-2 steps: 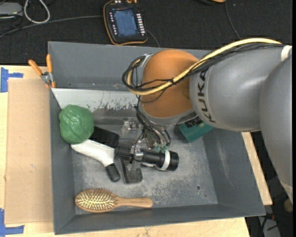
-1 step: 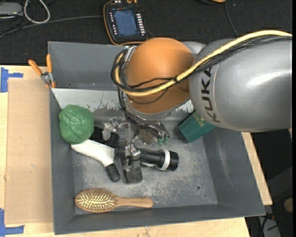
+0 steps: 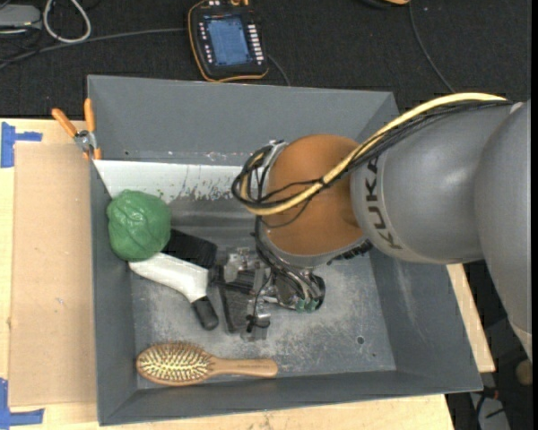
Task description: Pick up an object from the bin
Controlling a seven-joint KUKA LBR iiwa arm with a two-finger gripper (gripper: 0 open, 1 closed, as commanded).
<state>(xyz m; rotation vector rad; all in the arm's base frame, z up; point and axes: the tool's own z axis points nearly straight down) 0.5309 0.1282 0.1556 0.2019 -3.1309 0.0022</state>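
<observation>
The grey arm (image 3: 448,186) came in from the right and took up most of that side, its far end cut off by the picture's edge. Under it lay the grey metal bin (image 3: 242,124), whose right half was largely hidden by the arm. The wrist's orange cover (image 3: 309,209), wrapped with looping cables (image 3: 267,179), hung over the bin's middle and hid the floor beneath.

At the far left of the bin sat a green, wrinkled, rounded lump (image 3: 139,225) (what it was could not be made out). Just near of it and touching it lay a white-and-black tool (image 3: 172,272), its white part pointing left, its dark end running right toward the wrist and partly lost in shadow. Along the near wall, well apart from the rest, lay a wooden hairbrush (image 3: 202,364), bristles up, handle to the right.

The gripper (image 3: 251,316) was low over the middle of the floor, just right of the tool's dark end. Its metalwork merged with the dark parts there, so I could not tell whether it was parted, closed or clamped on anything. A small black piece (image 3: 205,312) lay just left of it.
</observation>
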